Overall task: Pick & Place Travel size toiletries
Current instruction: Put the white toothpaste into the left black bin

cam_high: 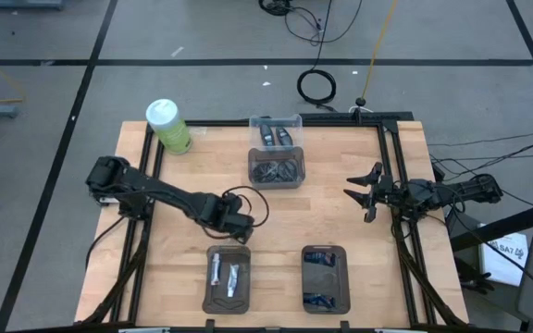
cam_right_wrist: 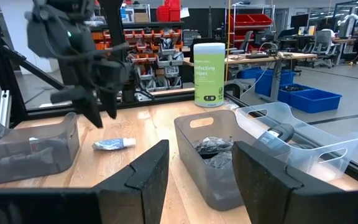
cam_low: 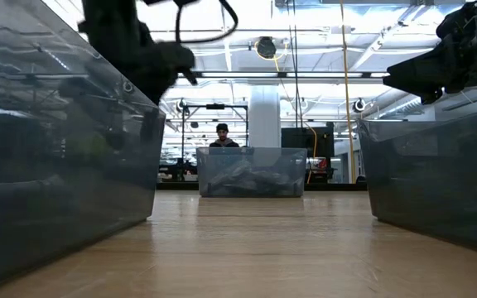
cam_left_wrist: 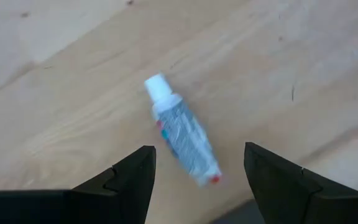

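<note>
A white-and-pale-blue mini tube [cam_left_wrist: 182, 132] with a white cap lies flat on the bare wood, just beyond the near left tray [cam_high: 228, 277]. My left gripper [cam_left_wrist: 197, 152] hangs above it, pointing down and open, one finger on either side and clear of the tube. In the right wrist view the same tube [cam_right_wrist: 114, 144] lies under the left gripper [cam_right_wrist: 101, 102]. In the high view the left gripper [cam_high: 241, 227] covers the tube. My right gripper [cam_high: 361, 194] waits open at the table's right edge, pointing level.
The near left tray holds white tubes; the near right tray [cam_high: 326, 277] holds dark blue ones. At the far middle stand a grey bin [cam_high: 277, 169] of dark items and a clear bin [cam_high: 276, 131]. A big green bottle [cam_high: 167, 125] stands far left.
</note>
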Robot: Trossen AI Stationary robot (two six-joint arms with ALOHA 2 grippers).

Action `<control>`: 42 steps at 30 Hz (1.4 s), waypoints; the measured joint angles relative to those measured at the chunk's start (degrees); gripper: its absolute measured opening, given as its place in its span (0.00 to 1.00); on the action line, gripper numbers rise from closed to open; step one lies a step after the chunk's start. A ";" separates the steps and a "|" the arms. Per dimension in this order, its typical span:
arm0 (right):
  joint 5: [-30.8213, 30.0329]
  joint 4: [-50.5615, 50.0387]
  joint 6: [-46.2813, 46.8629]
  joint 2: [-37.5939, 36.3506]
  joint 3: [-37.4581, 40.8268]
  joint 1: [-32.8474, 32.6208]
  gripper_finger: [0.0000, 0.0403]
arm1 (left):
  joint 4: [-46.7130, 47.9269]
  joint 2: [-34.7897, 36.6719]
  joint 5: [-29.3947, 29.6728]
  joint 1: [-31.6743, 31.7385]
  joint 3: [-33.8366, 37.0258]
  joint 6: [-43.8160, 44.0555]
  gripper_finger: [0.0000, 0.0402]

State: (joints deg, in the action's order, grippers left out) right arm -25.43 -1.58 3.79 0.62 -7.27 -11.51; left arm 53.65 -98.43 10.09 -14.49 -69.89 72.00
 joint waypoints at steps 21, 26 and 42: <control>0.00 0.02 0.00 -0.02 -0.02 0.00 0.41 | -1.42 -13.31 -8.16 3.93 -0.31 3.61 0.60; 0.00 0.02 0.00 -0.01 -0.02 0.01 0.41 | -1.40 -13.16 -7.08 3.90 -0.24 3.59 0.60; 0.02 0.02 0.00 0.00 -0.02 0.00 0.41 | -1.33 -13.31 -7.08 3.90 -0.09 3.68 0.60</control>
State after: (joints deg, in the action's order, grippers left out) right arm -25.41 -1.56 3.79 0.62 -7.29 -11.51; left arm 52.31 -111.74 3.01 -10.59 -69.97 75.68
